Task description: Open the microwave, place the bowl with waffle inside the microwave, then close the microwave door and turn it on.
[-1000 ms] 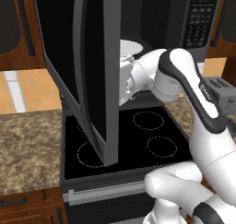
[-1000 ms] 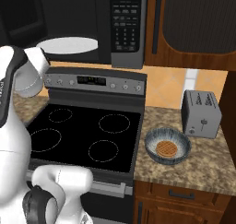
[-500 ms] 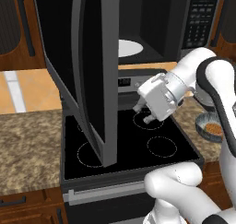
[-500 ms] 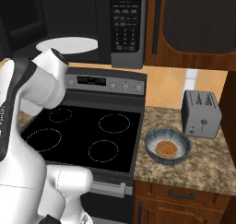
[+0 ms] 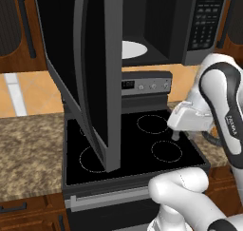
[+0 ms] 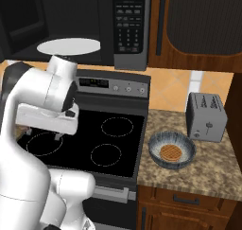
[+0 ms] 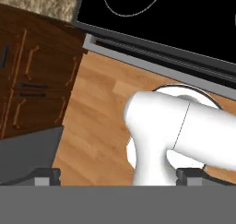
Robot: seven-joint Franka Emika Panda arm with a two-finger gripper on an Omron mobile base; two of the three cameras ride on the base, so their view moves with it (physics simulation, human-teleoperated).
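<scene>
The microwave door point(image 5: 90, 73) stood open; the waffle point(image 6: 170, 153) lay in the bowl point(image 6: 172, 151) on the surface point(image 6: 198, 172); the empty pincer point(image 7: 117, 174) was spread wide.

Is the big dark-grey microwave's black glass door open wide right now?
Open. The black glass door stands swung out over the stove, leaving the white round turntable inside the microwave exposed.

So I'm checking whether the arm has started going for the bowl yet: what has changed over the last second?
The arm has swung away from the open microwave, out over the stove toward the bowl's side. The gripper now hangs low over the burners, holding nothing that shows. Unchanged: the microwave door stands wide open, and the bowl with the waffle sits on the counter beside the toaster.
</scene>
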